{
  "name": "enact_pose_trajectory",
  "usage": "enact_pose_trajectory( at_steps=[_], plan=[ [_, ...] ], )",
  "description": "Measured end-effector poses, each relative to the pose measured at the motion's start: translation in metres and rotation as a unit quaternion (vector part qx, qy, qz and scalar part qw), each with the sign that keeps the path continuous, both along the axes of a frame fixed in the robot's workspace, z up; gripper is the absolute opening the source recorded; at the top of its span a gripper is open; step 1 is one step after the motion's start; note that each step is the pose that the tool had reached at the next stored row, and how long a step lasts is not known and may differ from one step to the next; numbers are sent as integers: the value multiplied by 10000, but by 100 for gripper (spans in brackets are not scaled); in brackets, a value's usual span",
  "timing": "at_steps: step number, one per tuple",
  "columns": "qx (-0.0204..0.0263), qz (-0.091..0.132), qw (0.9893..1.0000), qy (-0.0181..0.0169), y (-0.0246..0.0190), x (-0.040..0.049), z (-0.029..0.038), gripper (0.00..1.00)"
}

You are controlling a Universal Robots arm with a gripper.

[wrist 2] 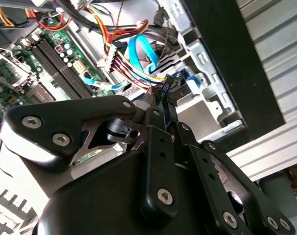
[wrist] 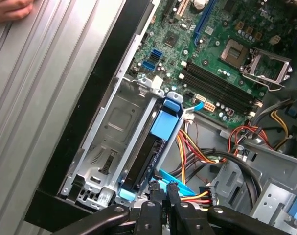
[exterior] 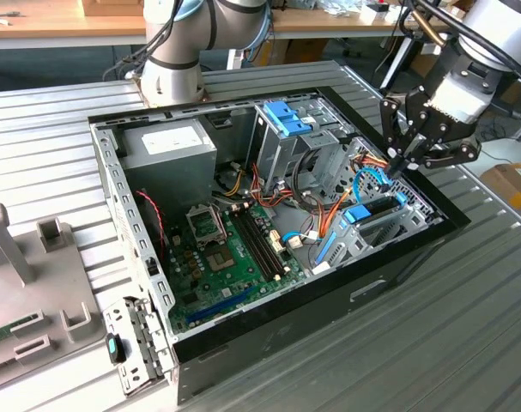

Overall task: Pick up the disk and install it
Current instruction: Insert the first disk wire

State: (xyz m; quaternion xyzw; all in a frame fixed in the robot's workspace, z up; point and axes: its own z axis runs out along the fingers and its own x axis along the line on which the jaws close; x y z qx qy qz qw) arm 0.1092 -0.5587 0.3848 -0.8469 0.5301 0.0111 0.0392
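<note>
The disk point(exterior: 376, 209) is a dark drive framed by blue rails. It sits on edge in the metal bay at the exterior view's right side of the open computer case point(exterior: 106, 172). In the first wrist view its blue rail point(wrist: 164, 127) runs along the bay toward my fingers. My gripper point(exterior: 396, 165) hangs just above the disk's far end, fingers pointing down and drawn together. Its tips point(wrist: 162, 190) lie close to the disk's end and a blue tab, with nothing clearly between them. The second wrist view shows the gripper point(wrist 2: 163, 93) above the wire bundle.
A green motherboard point(exterior: 234, 249) fills the case floor, with a power supply point(exterior: 170, 146) at the back. A silver cage with blue clips point(exterior: 286, 120) stands beside the bay. Coloured wires point(wrist: 207, 156) and a curved blue cable point(exterior: 363, 182) crowd the gripper. A hand point(wrist: 11, 7) rests on the ribbed table.
</note>
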Motion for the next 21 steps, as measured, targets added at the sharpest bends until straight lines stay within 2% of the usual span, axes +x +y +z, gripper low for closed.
enact_pose_trajectory(
  at_steps=[2,5,8,13,16,20,21],
  plan=[
    [4,-4,10000,0,15,-20,0,16],
    [12,-7,10000,0,90,-34,0,16],
    [16,-8,10000,0,118,-34,1,16],
    [79,-10,10000,0,156,-18,1,16],
    [151,-10,9999,0,180,45,-1,16],
    [196,-9,9998,4,197,151,-5,16],
    [204,-10,9998,8,201,219,-9,16]
  ],
)
